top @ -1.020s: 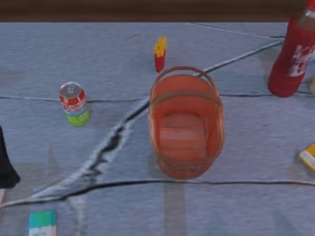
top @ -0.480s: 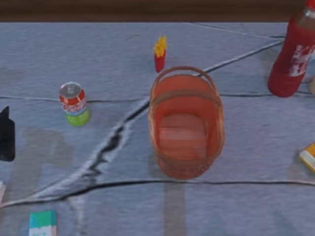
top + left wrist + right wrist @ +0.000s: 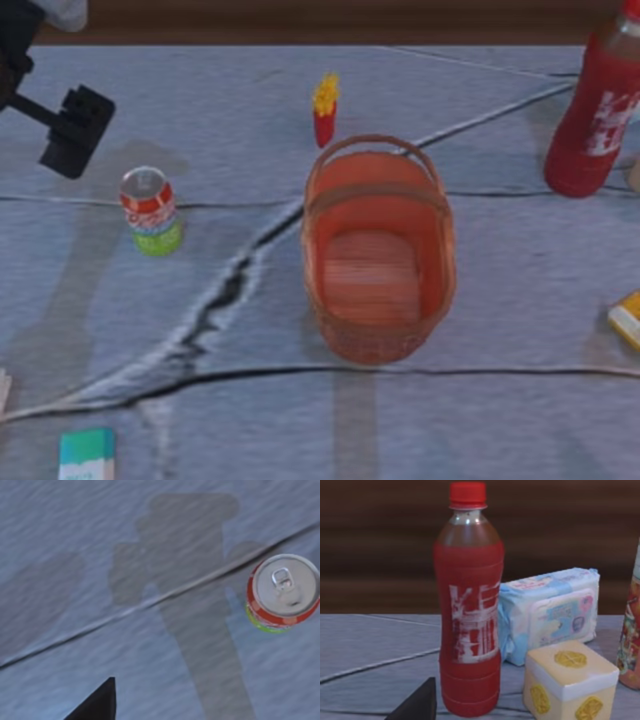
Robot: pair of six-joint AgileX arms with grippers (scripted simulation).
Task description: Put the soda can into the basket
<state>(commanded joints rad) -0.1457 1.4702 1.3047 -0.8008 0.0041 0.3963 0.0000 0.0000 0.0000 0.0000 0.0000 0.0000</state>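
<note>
The soda can [image 3: 150, 208], red above and lime-green below with a silver top, stands upright on the left part of the table. From above, the left wrist view shows the same soda can [image 3: 283, 591] off to one side of the gripper's line. My left gripper [image 3: 77, 128] hovers open just behind and to the left of the can, not touching it; one dark fingertip [image 3: 102, 702] shows. The orange-red basket [image 3: 440, 262] sits empty at the table's middle. My right arm is parked out of the top view, with only one fingertip [image 3: 422, 702] visible.
A tall red bottle [image 3: 592, 115] stands at the back right, next to a wipes pack [image 3: 550, 610] and a yellow cube box [image 3: 567, 682]. Just behind the basket is a small fries carton [image 3: 324, 108]. A teal-and-white box [image 3: 86, 455] lies at the front left.
My left gripper has swung from the table's left edge toward the back and now hangs just behind and left of the soda can. The can and basket have not moved.
</note>
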